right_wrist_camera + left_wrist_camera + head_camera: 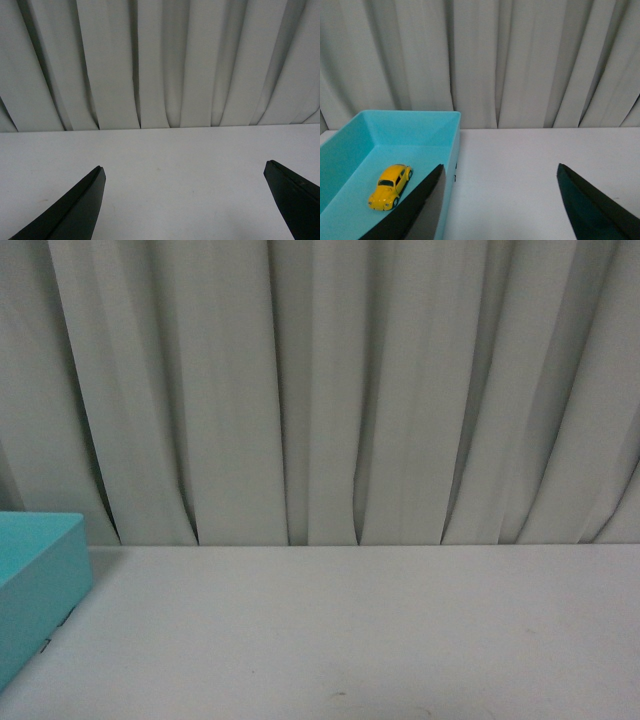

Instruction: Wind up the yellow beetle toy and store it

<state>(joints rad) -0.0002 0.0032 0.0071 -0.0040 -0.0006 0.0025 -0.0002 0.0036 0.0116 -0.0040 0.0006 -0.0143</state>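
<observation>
The yellow beetle toy point(390, 186) rests on its wheels on the floor of a turquoise box point(420, 125) in the left wrist view. My left gripper point(500, 170) is open over bare white table beside the box, with one dark finger point(417, 210) overlapping the box's near wall. Nothing is between its fingers. My right gripper point(185, 167) is open over bare white table, holding nothing. The front view shows only a corner of the turquoise box point(40, 580) at the left edge, and neither arm.
A pleated white curtain point(330, 390) hangs along the far edge of the white table point(350, 630). The turquoise box stands at the table's left side.
</observation>
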